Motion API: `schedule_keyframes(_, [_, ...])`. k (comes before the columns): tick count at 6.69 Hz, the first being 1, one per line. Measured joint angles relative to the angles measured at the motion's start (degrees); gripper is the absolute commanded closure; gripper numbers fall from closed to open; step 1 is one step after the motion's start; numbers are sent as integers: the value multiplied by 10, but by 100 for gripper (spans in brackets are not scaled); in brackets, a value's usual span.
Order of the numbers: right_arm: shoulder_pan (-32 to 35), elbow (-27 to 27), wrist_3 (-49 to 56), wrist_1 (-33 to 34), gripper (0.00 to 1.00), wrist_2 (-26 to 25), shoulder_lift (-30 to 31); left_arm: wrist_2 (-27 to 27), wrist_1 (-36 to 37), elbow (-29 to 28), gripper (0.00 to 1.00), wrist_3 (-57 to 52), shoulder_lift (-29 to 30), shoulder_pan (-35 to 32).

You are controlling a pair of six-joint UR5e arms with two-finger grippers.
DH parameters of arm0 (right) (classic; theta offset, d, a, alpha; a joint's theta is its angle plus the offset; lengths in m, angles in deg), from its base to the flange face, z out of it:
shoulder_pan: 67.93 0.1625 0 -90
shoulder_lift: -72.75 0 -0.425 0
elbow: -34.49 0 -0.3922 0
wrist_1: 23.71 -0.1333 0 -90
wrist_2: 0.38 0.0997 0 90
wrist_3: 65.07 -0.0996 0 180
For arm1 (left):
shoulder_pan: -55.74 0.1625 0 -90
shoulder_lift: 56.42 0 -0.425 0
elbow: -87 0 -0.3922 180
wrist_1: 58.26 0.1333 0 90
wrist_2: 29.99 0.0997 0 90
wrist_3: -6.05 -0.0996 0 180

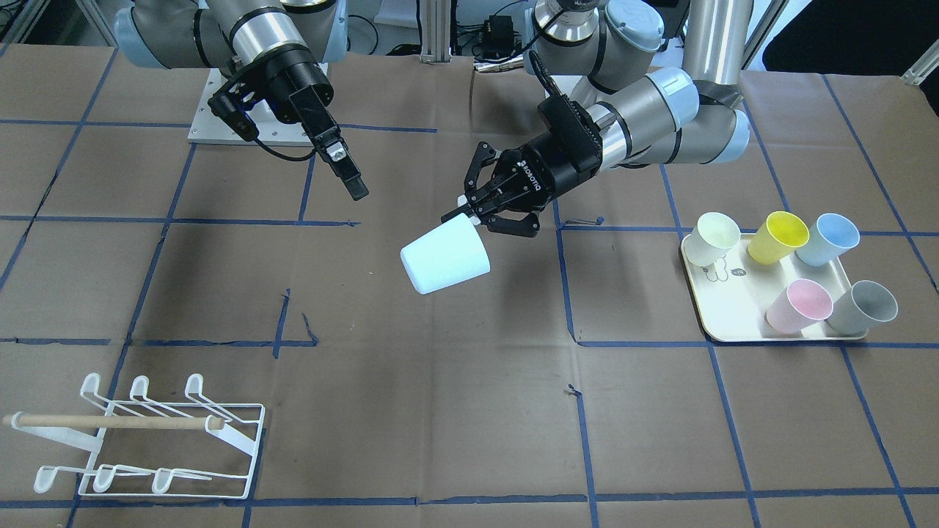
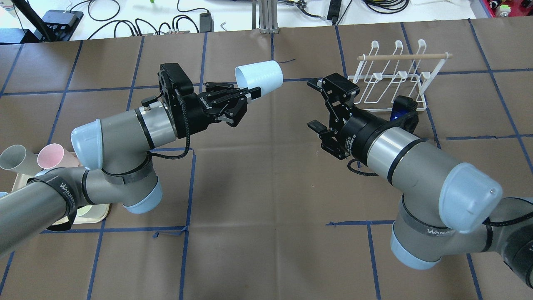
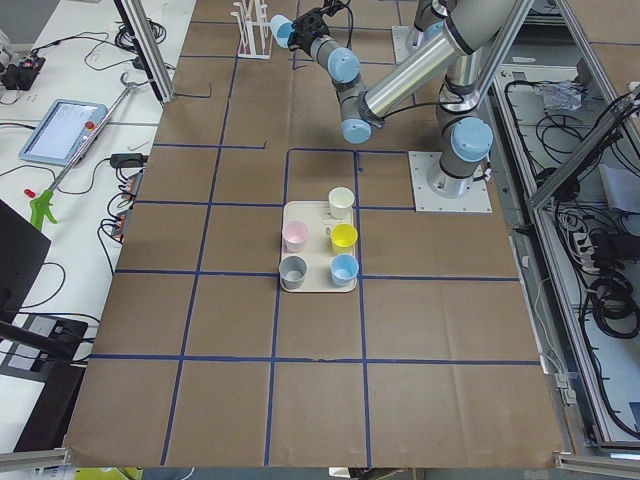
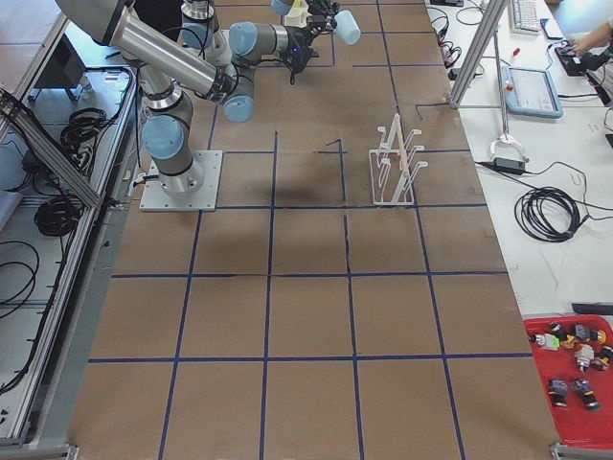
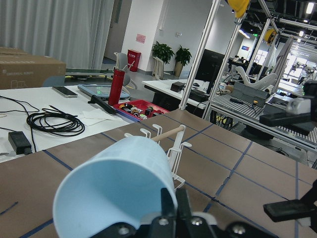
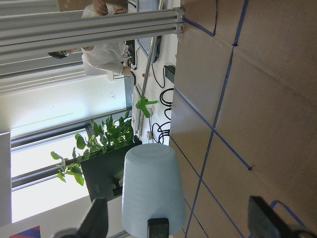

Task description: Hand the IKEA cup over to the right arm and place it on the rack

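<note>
Pale blue cup (image 2: 260,74): clenched at its rim by left gripper (image 2: 250,93) and held sideways in mid-air, its wall exposed, presumably for handover. Right gripper (image 2: 314,104): jaws spread, empty (facing the cup, still apart).

Matt pale-blue plastic cup (image 1: 445,257); white coated wire rack (image 1: 183,403) with wooden dowel (image 1: 110,422); brown paper table cover (image 1: 440,411).

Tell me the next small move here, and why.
Probably the right claw should ease forward toward the pale blue cup until its open fingers straddle the closed end. The left claw pinches the cup's rim above the table, while the right claw is open and apart from it, so the handover is not yet done.
</note>
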Motion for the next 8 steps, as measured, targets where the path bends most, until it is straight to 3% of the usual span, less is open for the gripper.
schedule_keyframes(3, [3,17,-5,-2,0,-4,-9,1,1,2,95,1,-1,0])
schedule_keyframes(8, [38,69,-3,3,1,-13,-83,1,12,2,94,1,3,0])
